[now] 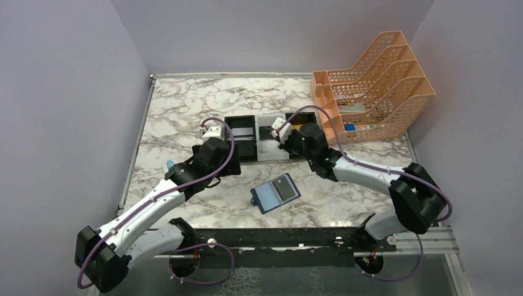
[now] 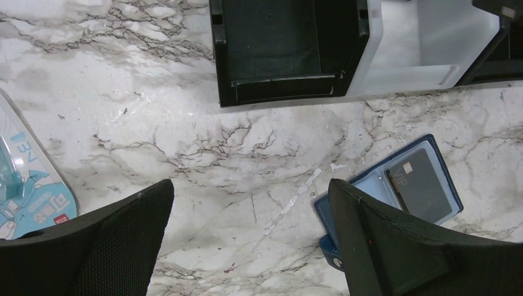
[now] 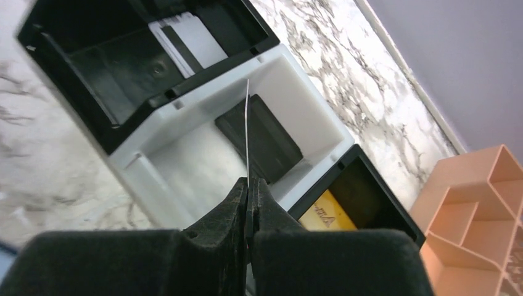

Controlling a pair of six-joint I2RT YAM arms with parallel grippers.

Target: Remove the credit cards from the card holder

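My black two-finger left gripper [image 2: 250,191] hangs with its jaws spread wide, empty; my black right gripper [image 3: 250,185] pinches a thin pale plastic card [image 3: 247,129] edge-on.

- My left arm [image 1: 154,203] and right arm [image 1: 364,174] wear white shells between bulky black joint housings.
- A purple cable [image 1: 233,148] loops along each arm, rising from the black base rail [image 1: 277,237].
- Small white blocks [image 1: 214,131] cap my wrists, at the ends farthest from the base rail.
- My fingers [image 2: 117,246] are matte black with a fine woven texture.
- Tiny green lights [image 1: 319,161] dot the right arm's black housing.
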